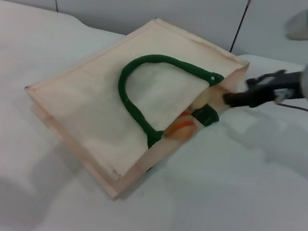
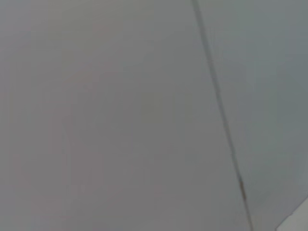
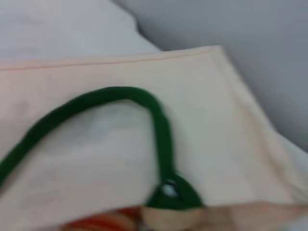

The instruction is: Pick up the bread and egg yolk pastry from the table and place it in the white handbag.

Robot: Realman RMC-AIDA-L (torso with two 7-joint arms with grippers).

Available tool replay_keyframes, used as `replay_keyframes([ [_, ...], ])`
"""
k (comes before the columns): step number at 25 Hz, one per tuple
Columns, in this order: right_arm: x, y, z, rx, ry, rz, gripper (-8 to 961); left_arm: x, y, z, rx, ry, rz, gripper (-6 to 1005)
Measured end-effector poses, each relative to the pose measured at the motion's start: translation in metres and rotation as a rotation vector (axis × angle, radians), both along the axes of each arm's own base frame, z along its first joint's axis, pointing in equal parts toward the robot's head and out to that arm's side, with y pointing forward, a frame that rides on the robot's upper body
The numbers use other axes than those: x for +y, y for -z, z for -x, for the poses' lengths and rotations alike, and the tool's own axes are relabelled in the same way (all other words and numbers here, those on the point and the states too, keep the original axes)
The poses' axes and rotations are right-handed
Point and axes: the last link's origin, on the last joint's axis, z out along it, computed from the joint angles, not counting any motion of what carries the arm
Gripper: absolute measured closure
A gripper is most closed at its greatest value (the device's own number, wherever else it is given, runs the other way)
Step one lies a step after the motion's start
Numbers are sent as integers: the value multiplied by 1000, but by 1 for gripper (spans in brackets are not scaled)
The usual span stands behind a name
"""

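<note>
Bread [image 1: 178, 128] + pastry [image 1: 202, 101] in handbag [image 1: 85, 104]

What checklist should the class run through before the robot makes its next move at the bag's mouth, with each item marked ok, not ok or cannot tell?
1. Bread inside the white handbag: ok, its striped end shows in the mouth.
2. Egg yolk pastry inside the handbag: ok, a pale round shape sits just within the opening.
3. Right gripper free of the bag: not ok, its tip is at the mouth's edge.
4. Right gripper's fingers released: cannot tell.
5. Green handle clear of the gripper: cannot tell, its attachment lies close beside the tip.
6. Left gripper out of the way: ok, absent from the head view.
</note>
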Motion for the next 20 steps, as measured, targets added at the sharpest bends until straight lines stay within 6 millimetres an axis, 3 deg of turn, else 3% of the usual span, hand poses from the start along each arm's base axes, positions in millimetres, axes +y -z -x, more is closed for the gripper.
replay_keyframes([
  [4,0,-19,-23,4,58,-73,194,5,0,21,-40,-53,-37,241],
  [7,0,-44,-44,42,101,-185,194,8,-1,31,-64,-74,-73,242],
  [14,-4,-67,-50,191,41,-328,194,12,1,54,-102,-110,-152,245],
  [17,-8,-79,-47,328,-43,-420,194,12,0,57,-117,-104,-187,246],
  [20,-8,-83,-50,344,-65,-463,194,10,-3,59,-142,-89,-232,249],
])
